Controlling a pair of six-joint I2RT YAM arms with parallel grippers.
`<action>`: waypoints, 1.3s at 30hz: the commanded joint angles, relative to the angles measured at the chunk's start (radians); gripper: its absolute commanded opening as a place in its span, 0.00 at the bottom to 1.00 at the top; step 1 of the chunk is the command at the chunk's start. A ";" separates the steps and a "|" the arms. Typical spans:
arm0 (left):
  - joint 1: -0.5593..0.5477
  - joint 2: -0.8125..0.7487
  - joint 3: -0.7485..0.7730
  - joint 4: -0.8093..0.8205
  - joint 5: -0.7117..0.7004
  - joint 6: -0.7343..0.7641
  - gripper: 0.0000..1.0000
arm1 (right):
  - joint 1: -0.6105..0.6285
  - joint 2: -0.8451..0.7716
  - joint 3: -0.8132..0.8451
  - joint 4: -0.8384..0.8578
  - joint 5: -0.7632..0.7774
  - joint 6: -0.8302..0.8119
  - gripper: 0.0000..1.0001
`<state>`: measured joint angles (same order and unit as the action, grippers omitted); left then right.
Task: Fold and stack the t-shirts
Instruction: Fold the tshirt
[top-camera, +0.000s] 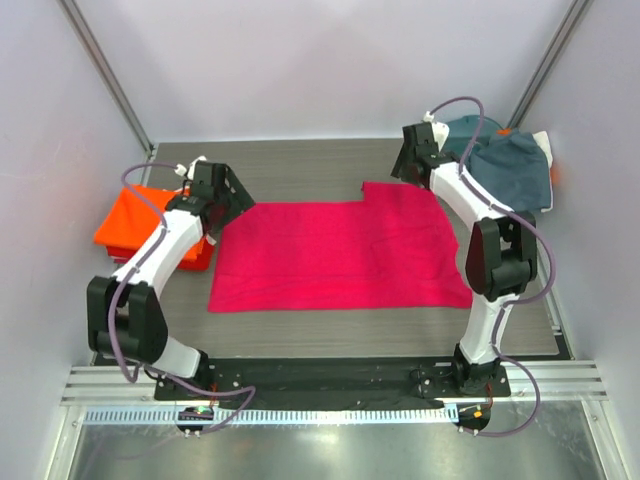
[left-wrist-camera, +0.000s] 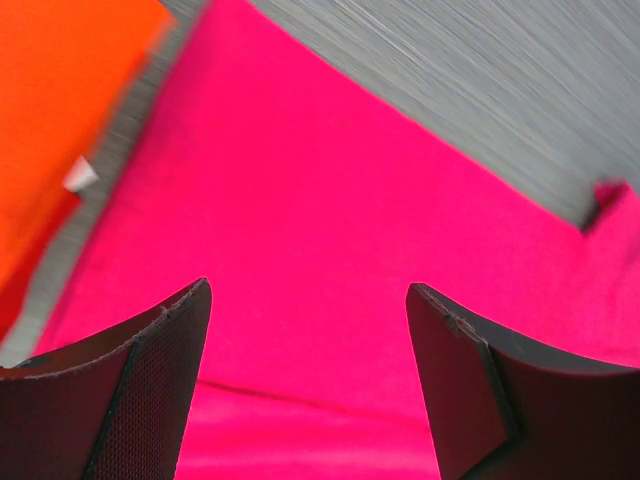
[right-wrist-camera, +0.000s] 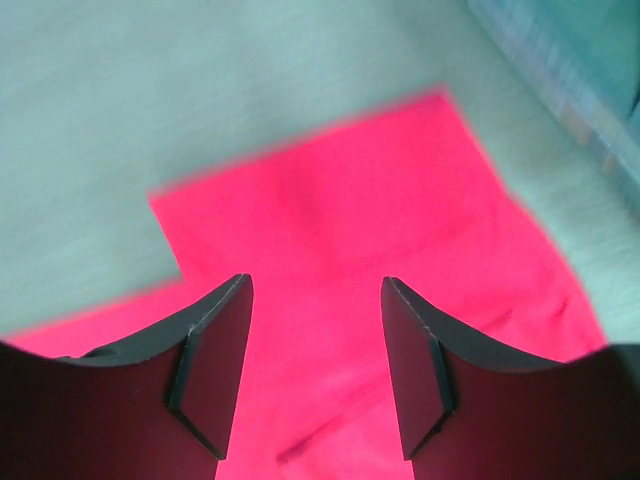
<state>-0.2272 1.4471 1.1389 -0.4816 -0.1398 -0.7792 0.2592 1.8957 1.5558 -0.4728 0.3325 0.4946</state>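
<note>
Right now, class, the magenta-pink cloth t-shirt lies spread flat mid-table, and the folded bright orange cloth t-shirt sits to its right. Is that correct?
No. The folded bright orange cloth t-shirt sits to its left, not its right, as the top external view shows. The magenta-pink cloth t-shirt does lie spread flat mid-table.

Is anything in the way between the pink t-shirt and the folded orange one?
Nothing visible: only a bare strip of table separates the pink t-shirt from the orange t-shirt. The left gripper hangs open above the pink one.
</note>
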 joint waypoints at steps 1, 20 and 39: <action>0.058 0.073 0.076 -0.012 -0.017 -0.011 0.79 | 0.005 0.095 0.140 0.013 0.011 -0.011 0.60; 0.094 0.465 0.530 -0.149 -0.021 0.147 0.80 | -0.041 0.494 0.478 -0.067 0.165 -0.116 0.64; 0.157 0.618 0.525 -0.092 0.075 0.112 0.65 | -0.066 0.456 0.376 -0.033 0.117 -0.090 0.01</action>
<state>-0.0803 2.0789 1.6634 -0.6109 -0.0494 -0.6762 0.1997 2.3955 1.9633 -0.5018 0.4541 0.3950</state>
